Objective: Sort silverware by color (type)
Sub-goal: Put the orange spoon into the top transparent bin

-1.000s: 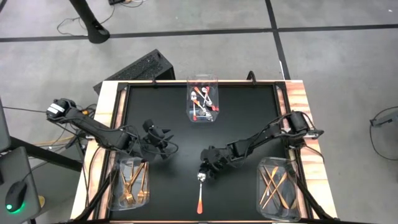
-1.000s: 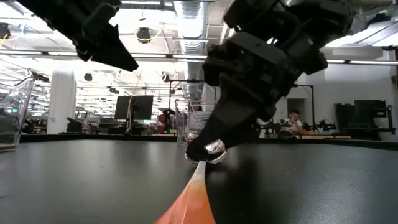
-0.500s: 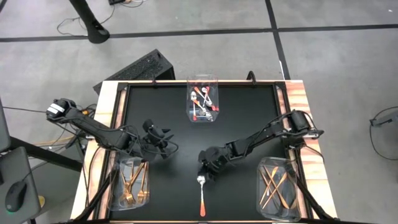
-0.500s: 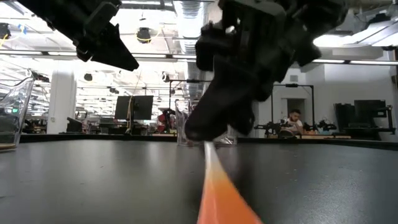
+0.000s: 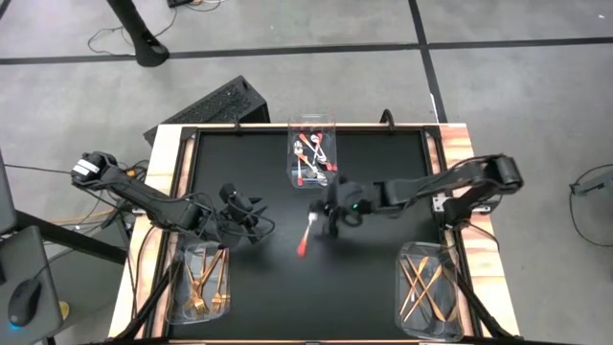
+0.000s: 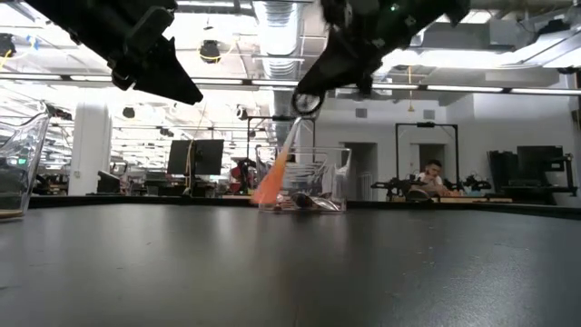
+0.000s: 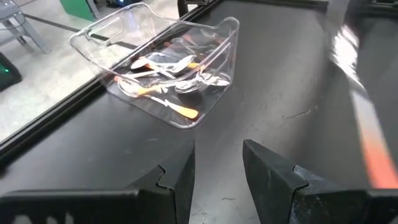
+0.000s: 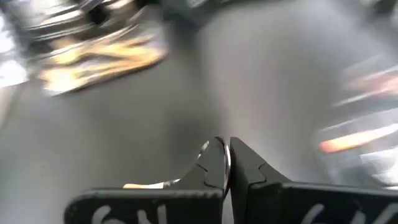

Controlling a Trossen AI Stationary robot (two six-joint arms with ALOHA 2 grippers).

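- The sorting looks nearly done: the only piece outside a container is one orange-handled spoon [image 5: 307,235], carried above the middle of the worktop [image 5: 374,287], just near of the far bin.
- The right end effector [image 5: 330,218] is clenched on that spoon's bowl end, with the handle hanging down.
- What seems left is dropping this spoon with its kind.
- The left end effector [image 5: 251,222] hovers released at the left of the worktop, holding nothing.
- The far centre bin [image 5: 331,121] holds silver-bowled, orange-handled spoons [image 5: 308,158].
- The near left bin [image 5: 174,287] holds gold forks [image 5: 203,283].
- The near right bin [image 5: 456,297] holds thin copper knives [image 5: 421,286].
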